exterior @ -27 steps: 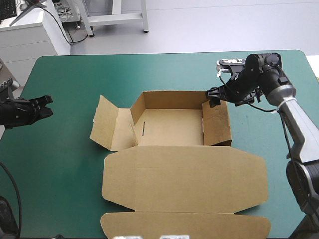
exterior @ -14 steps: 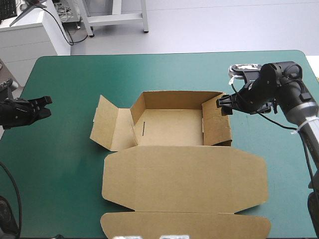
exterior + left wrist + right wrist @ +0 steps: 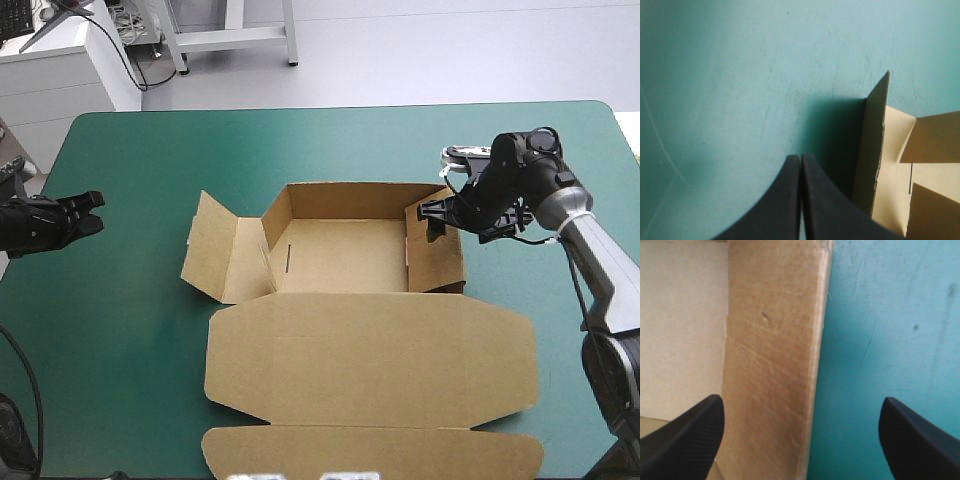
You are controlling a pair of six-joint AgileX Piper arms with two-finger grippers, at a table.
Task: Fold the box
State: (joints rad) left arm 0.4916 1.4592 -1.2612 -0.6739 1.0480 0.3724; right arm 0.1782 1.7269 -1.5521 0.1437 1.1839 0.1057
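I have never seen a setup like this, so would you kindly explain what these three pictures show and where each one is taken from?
This is a robot with two arms working at a table with a teal-green cover. The high view looks down from above and behind it. The other two come from a camera on each wrist, looking along that arm's black fingers. On the table lies the box, a cut sheet of brown board. Its far part forms an open tray, the lid lies flat toward the robot, and a flap on the left is not yet tucked. The left gripper is shut, holds nothing and sits near the table's left edge. The right gripper is open astride the tray's right wall, gripping nothing.
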